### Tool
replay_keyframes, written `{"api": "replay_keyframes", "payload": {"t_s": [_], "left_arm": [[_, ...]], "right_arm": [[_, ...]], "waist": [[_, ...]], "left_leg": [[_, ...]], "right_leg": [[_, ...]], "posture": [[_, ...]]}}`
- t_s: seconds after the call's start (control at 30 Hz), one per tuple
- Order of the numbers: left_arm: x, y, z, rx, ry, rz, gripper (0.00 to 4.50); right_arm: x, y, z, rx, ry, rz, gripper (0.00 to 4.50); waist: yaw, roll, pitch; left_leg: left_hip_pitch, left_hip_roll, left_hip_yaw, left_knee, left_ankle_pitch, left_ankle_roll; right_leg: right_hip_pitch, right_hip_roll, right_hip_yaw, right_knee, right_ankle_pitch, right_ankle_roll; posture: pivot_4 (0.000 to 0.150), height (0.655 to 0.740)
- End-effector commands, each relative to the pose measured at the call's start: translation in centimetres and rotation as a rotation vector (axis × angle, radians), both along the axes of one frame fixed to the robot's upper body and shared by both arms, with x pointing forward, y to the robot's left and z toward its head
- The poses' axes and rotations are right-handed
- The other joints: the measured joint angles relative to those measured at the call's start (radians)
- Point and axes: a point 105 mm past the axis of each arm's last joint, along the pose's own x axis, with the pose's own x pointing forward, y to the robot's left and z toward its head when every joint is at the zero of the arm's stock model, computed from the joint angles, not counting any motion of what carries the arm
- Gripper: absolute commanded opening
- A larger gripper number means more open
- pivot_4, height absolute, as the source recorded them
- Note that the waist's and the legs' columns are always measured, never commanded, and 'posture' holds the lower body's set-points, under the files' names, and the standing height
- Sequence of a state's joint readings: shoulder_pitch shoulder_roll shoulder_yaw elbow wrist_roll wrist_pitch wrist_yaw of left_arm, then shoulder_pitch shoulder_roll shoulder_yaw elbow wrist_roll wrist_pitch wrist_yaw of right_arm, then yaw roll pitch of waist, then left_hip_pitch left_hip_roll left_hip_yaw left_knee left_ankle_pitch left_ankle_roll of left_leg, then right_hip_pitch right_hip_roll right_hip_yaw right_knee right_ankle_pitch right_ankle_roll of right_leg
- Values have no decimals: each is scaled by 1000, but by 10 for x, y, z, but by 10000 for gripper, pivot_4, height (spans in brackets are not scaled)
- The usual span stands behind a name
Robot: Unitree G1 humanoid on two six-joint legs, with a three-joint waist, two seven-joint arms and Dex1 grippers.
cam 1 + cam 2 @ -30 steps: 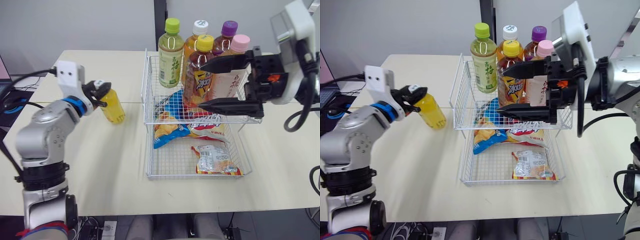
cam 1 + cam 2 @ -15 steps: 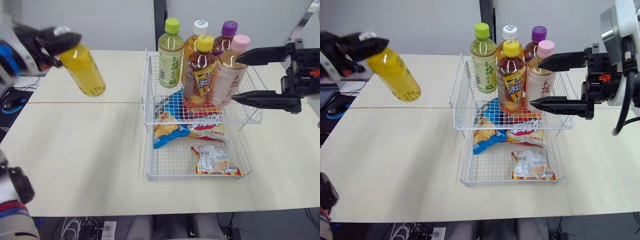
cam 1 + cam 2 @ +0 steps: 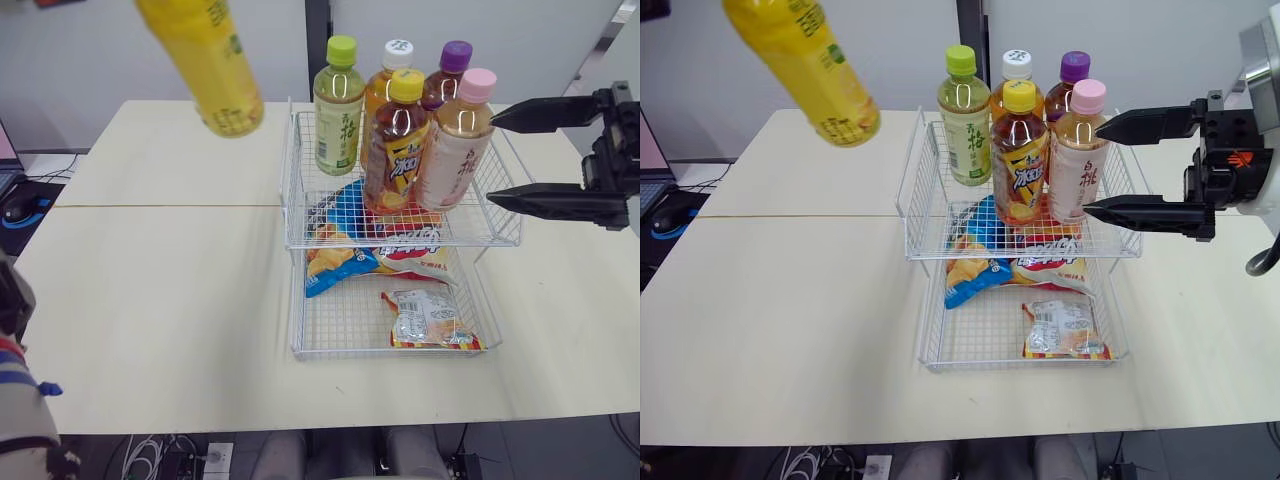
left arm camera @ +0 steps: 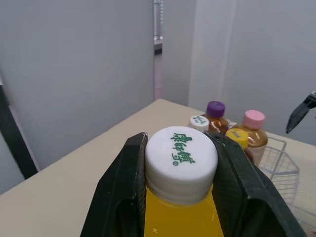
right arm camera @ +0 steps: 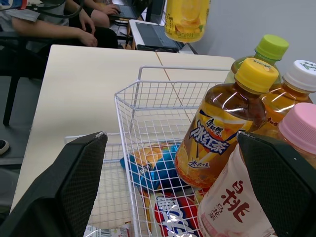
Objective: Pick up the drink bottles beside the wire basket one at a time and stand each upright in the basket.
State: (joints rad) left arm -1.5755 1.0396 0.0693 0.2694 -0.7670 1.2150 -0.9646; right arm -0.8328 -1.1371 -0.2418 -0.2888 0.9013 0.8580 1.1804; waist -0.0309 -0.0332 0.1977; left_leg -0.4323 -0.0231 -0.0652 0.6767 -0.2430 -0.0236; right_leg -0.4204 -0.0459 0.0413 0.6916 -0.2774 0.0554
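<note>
The yellow drink bottle (image 3: 205, 65) has been lifted off the table (image 3: 150, 300) and is now held high and tilted, left of the wire basket (image 3: 290, 180); only its placing is judged to remain. The right gripper (image 3: 492, 158) has been drawn back from the pink-capped bottle (image 3: 455, 150), with its fingers wide apart. In the left wrist view the left gripper (image 4: 180, 148) is seen clamped on the neck under the white cap (image 4: 181, 160), while the tilt is given by the eye views.

- A pale beige table (image 3: 150, 300) with a thin seam running across it.
- A blue snack bag (image 3: 338, 262) touching a red one (image 3: 408, 243).
- A crinkled packet (image 3: 428, 318) lying flat, nearer the table's front edge.
- A laptop (image 5: 155, 37) on a far desk, with a person's forearm (image 5: 54, 29) near it.
</note>
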Motion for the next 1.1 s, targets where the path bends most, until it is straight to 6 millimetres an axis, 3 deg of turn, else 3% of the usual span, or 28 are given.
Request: {"api": "replay_keyframes", "payload": {"t_s": [0.03, 0.23, 0.43, 0.6, 1.1], "left_arm": [[-17, -11, 19, 8, -61, -85, 13637], [-8, -44, -2, 77, 28, -198, 13637], [10, -63, -24, 118, 22, -237, 13637], [23, -70, -35, 136, -5, -220, 13637], [38, -79, -66, 175, 66, -251, 13637]], "right_arm": [[-9, -7, 10, 0, -49, -9, 45000], [-11, -10, 11, 1, -51, -27, 45000], [-13, -10, 11, 3, -57, -31, 45000], [-14, -10, 11, -1, -59, -42, 45000], [-13, -12, 10, 4, -61, -77, 45000]], "waist": [[-1, 0, 0], [-1, 1, 0], [-1, 1, 0], [-1, 1, 0], [0, 1, 0]], "left_leg": [[0, 0, 0, 0, 0, 0], [0, 0, 0, 0, 0, 0], [0, 0, 0, 0, 0, 0], [0, 0, 0, 0, 0, 0], [0, 0, 1, 0, 0, 0]], "right_leg": [[0, 0, 0, 0, 0, 0], [0, 0, 0, 1, 0, 0], [-1, 0, 1, 2, 0, 0], [-1, 0, 2, 2, 0, 0], [-1, 0, 2, 2, 0, 0]], "posture": [[1500, 7400], [1500, 7400], [1500, 7400], [1500, 7400], [1500, 7400]]}}
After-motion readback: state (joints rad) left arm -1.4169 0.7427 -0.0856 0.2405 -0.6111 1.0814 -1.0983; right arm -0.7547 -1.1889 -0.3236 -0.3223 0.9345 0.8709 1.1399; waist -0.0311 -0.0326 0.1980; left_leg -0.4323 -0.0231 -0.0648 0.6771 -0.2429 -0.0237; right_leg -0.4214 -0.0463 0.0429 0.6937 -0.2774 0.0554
